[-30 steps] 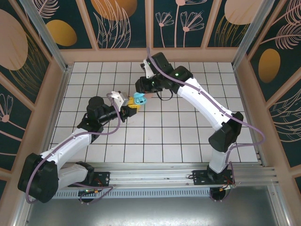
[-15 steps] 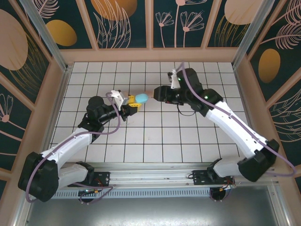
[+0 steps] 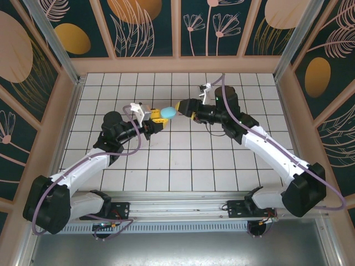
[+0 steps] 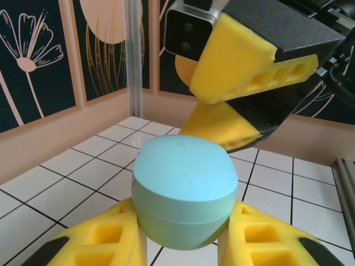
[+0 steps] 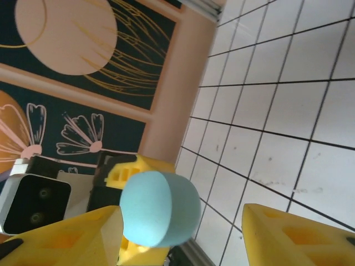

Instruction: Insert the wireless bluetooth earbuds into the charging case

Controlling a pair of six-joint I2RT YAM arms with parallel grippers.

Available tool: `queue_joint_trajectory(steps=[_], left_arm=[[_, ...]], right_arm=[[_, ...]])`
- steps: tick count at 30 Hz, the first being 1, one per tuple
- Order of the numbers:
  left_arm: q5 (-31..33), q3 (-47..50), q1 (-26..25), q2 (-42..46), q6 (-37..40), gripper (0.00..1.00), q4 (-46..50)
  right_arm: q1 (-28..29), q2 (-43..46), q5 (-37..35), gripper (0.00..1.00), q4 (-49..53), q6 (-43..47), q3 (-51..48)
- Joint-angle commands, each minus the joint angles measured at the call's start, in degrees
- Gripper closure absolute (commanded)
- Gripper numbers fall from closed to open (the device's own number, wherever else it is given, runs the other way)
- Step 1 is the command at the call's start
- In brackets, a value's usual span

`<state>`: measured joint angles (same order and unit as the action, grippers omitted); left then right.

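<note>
- Charging case (image 3: 168,113): the teal shell is held up off the tiled table (image 3: 222,160), about mid-table and towards the back wall, pinched in the left gripper (image 3: 158,119).
- The left jaws are clamped on the case's lower half. Its lid is closed, and you cannot tell whether the earbuds are already inside.
- The right gripper (image 3: 182,108) faces the case from the other side with its jaws partly open and holding nothing. From its wrist camera the case sits between the two yellow fingers (image 5: 61,235). Whether one of them brushes it, you cannot tell.
- Risk one: the shell is rounded and looks smooth. A sideways push from a right finger could roll it out of the left pads, and it would drop to the tiles.
- Risk two: if you close the right jaws across both halves, you would likely pin the lid shut rather than lift it.
- Risk three: the two grippers are very near each other. A hasty approach could knock foam against foam and shift your grip.
</note>
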<state>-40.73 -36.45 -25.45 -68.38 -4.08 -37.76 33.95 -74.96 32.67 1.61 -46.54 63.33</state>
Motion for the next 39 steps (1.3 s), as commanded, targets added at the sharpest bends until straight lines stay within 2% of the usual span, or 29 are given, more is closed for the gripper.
queue_joint_trajectory(steps=[1, 7, 9, 13, 18, 21, 23, 26, 29, 33, 39], left_arm=[[-2.3, -2.0, 0.2, -0.4, -2.3, 0.8, -4.6], [-2.1, -2.1, 0.1, -0.7, -3.0, 0.8, -5.5], [-1.7, -2.1, 0.1, -0.9, -2.9, 0.8, -5.6], [-1.4, -2.0, 0.1, -2.1, -3.4, 0.79, -6.0], [0.5, -1.7, 0.1, -3.4, -3.8, 0.75, -6.8], [1.8, -1.9, 0.2, -4.1, -3.7, 0.67, -6.6], [3.7, -1.8, 0.2, -4.4, -3.1, 0.56, -5.9], [8.6, -1.1, 0.2, -4.0, -1.0, 0.3, -3.4], [14.7, 0.6, 0.4, -2.8, 0.8, 0.04, -1.2], [21.6, 3.5, 0.6, -1.0, 1.8, 0.02, -0.1], [29.8, 5.3, 0.8, -0.5, 2.2, 0.01, 0.8]], right_arm=[[0.1, -2.6, 4.2, 0.41, -6.6, -1.9, -0.6], [1.0, -6.7, 10.2, 0.44, -12.5, -4.5, -0.1], [1.0, -7.3, 11.0, 0.51, -13.1, -4.6, 0.0], [0.9, -7.9, 12.4, 0.72, -16.1, -6.2, -1.1], [0.8, -9.4, 15.8, 0.82, -20.3, -8.1, -2.8], [0.2, -9.9, 15.6, 0.88, -20.0, -7.7, -3.4], [-0.6, -10.1, 14.8, 0.9, -20.2, -7.7, -4.1], [-2.2, -10.4, 12.8, 0.92, -19.7, -7.7, -5.6], [-6.7, -11.4, 10.3, 0.93, -19.4, -6.3, -8.2], [-9.2, -15.8, 6.1, 0.93, -13.8, 1.6, -8.4], [-10.3, -27.6, 3.4, 0.94, -10.9, 10.7, -5.2]])
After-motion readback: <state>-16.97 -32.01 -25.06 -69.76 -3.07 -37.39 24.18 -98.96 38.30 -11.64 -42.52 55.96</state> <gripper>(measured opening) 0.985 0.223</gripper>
